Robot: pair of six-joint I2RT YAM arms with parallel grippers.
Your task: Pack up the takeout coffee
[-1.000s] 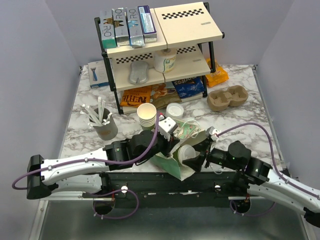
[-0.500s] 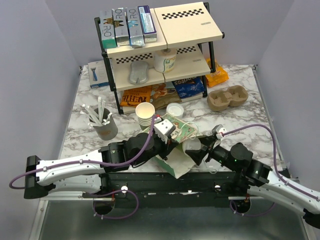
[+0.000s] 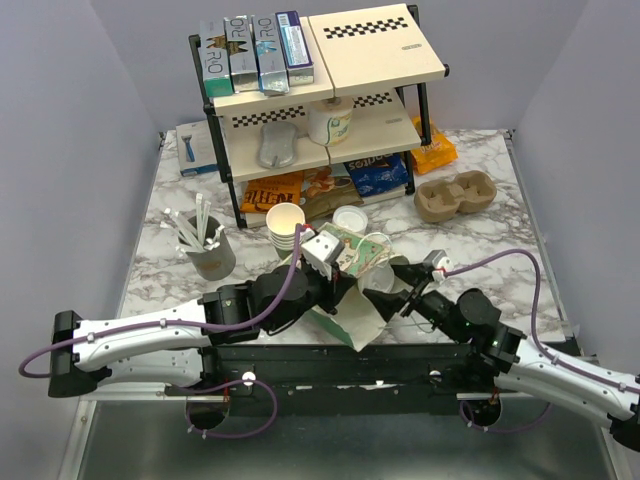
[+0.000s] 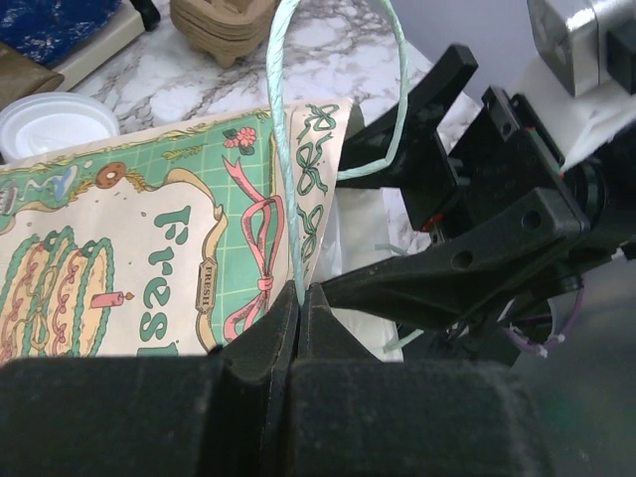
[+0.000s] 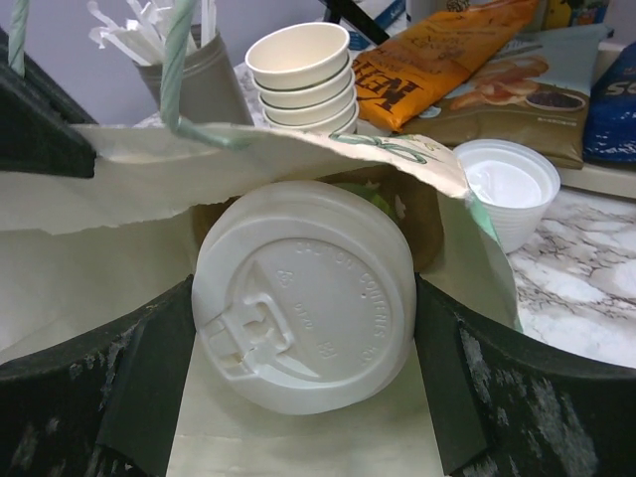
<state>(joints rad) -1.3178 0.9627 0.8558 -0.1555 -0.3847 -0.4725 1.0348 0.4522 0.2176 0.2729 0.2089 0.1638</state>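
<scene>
The right pincer [image 5: 304, 298] is spread wide and grips the takeout coffee [image 5: 308, 258] by its sides, with the lid facing the wrist camera, inside the mouth of the paper bag [image 5: 298, 157]. The left pincer [image 4: 298, 298] is clamped on the bag's pale green handle [image 4: 281, 149]. Beyond the bag, a stack of cups [image 5: 301, 75] stands on the table [image 5: 586, 268].

"Fresh" on paper bag [image 4: 129, 248], "RO" on shelf boxes [image 3: 243, 50]

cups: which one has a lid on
The takeout coffee, held by the right gripper at the paper bag mouth: white lid on, while the stacked cups are lidless.
</scene>
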